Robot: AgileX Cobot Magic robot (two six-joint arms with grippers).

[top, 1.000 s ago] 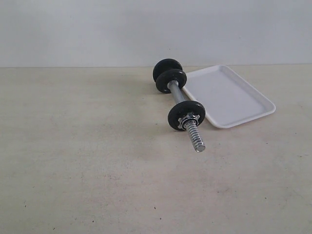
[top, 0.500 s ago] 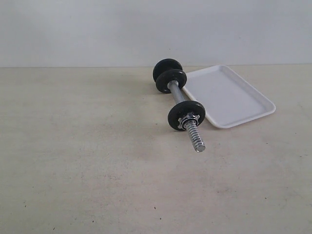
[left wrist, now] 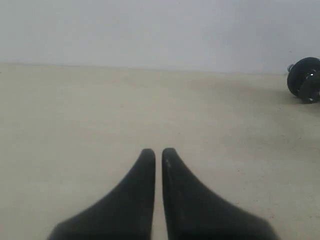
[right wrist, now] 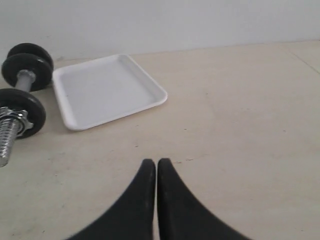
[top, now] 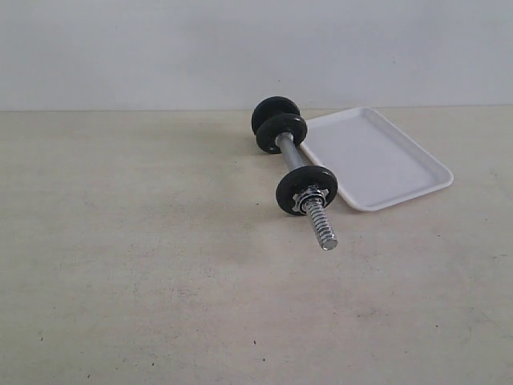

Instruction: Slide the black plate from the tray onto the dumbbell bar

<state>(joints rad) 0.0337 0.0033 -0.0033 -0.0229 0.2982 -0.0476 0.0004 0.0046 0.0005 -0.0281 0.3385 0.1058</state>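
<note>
The dumbbell bar (top: 290,154) lies on the table, its threaded end (top: 321,221) pointing toward the front. One black plate (top: 287,193) sits on it behind a chrome star nut (top: 306,197). Two more black plates (top: 292,127) stand close together at the far end. The white tray (top: 377,160) beside the bar holds nothing. Neither gripper shows in the exterior view. My left gripper (left wrist: 158,150) is shut over bare table, far from a plate (left wrist: 304,80). My right gripper (right wrist: 156,161) is shut and empty, in front of the tray (right wrist: 107,90) and the bar (right wrist: 25,79).
A plain pale wall (top: 256,48) stands behind the beige table (top: 144,265). The tray's long side lies close along the bar, nearly touching the near plate.
</note>
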